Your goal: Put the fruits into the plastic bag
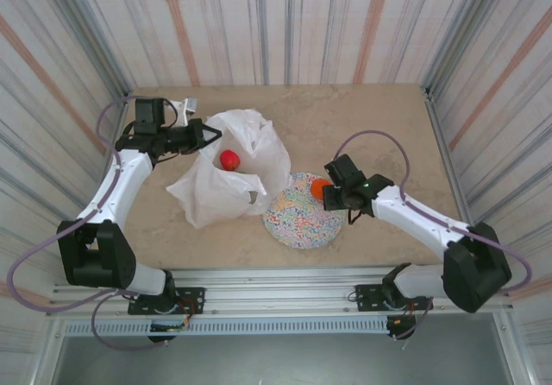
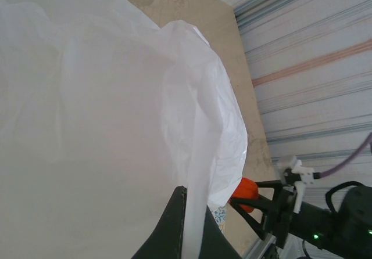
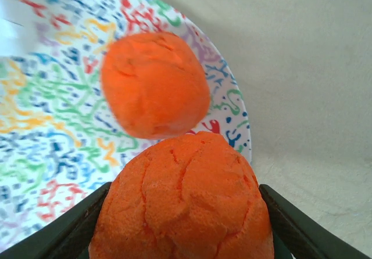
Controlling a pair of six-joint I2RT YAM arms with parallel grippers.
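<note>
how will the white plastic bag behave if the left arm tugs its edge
Probably floppy: the plastic bag is thin, crinkled and slumped. Likely light, so a tug from the left pincer gripping its edge may drag or collapse it. The red fruit inside might anchor it.

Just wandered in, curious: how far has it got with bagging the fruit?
Done: one red fruit sits in the open bag. In hand: the left gripper pinches the bag's edge, and the right gripper is shut on an orange fruit at the plate. Left: a second orange fruit lies on the plate.
</note>
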